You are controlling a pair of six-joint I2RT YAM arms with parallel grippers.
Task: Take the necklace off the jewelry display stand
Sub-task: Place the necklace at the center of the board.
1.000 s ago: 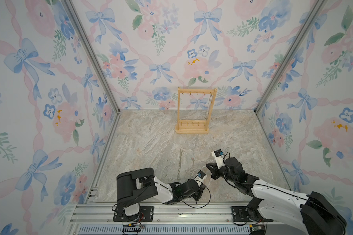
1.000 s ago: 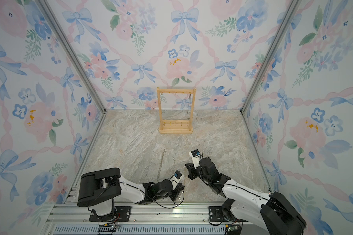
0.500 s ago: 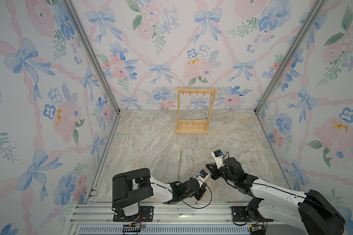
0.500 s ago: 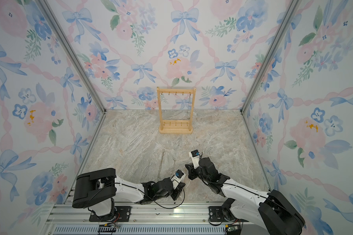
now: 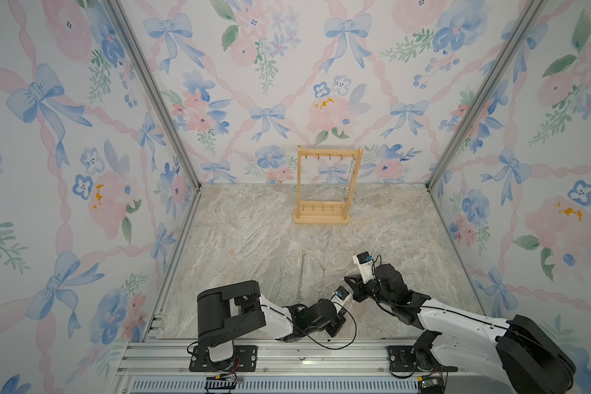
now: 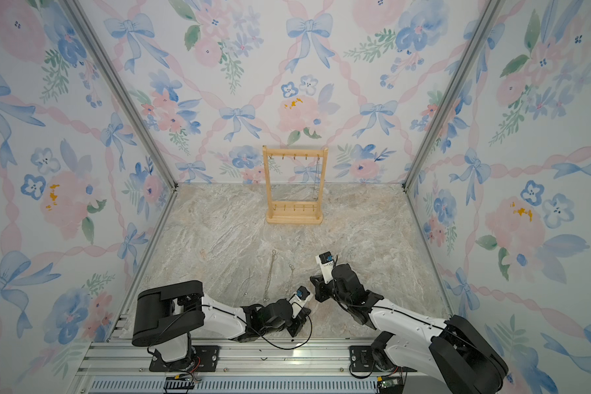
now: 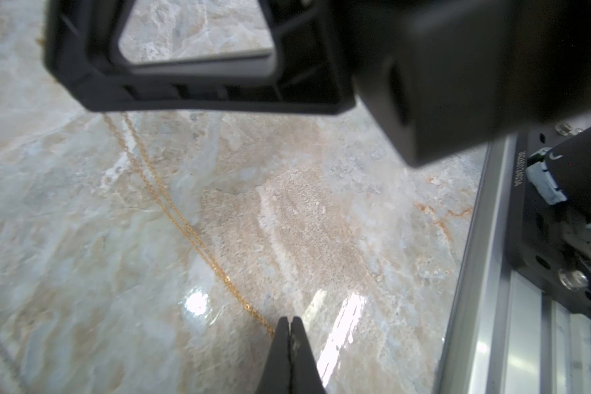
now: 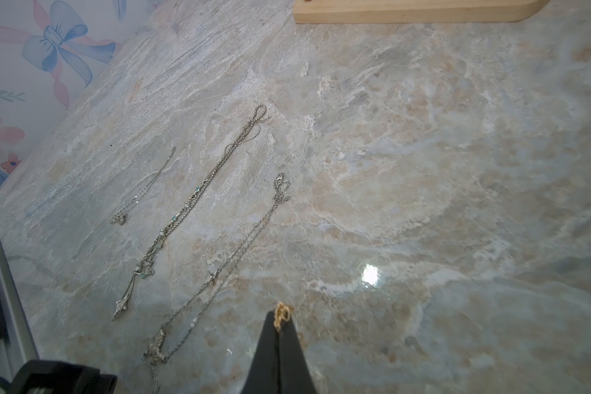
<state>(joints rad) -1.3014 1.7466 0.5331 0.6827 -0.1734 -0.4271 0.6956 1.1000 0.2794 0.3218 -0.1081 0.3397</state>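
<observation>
At the left, three silver necklaces (image 5: 301, 276) are laid in a row on the worktop (image 5: 253, 238). They are stretched out straight and kept apart from each other.

Just to their right, the left gripper (image 7: 289, 322) is seen. Its jaws are pressed tight together. One end of the gold necklace (image 7: 171, 201) runs right up to the tips, so it looks to be pinched there. The thin gold chain is stretched from there across to the right gripper (image 8: 276, 319). That gripper is closed tight too, and the gold clasp end is held between its tips. The chain is kept very low, but it cannot be told whether it is touching the worktop.

At the back of the worktop, near the wall, the jewelry display stand (image 5: 321, 218) is stood upright. A hanging necklace (image 5: 350, 177) is hooked at the right end of its top bar. The other hooks look bare.

It is judged that the gold necklace is being laid down beside the silver ones. For the next move, the right gripper needs to be opened, while the chain is kept held by the left one. After that, the hanging necklace has to be reached. Its loop must be lifted up and off the hook. This should be done gently, because the chain is thin and the light stand could be pulled over.
</observation>
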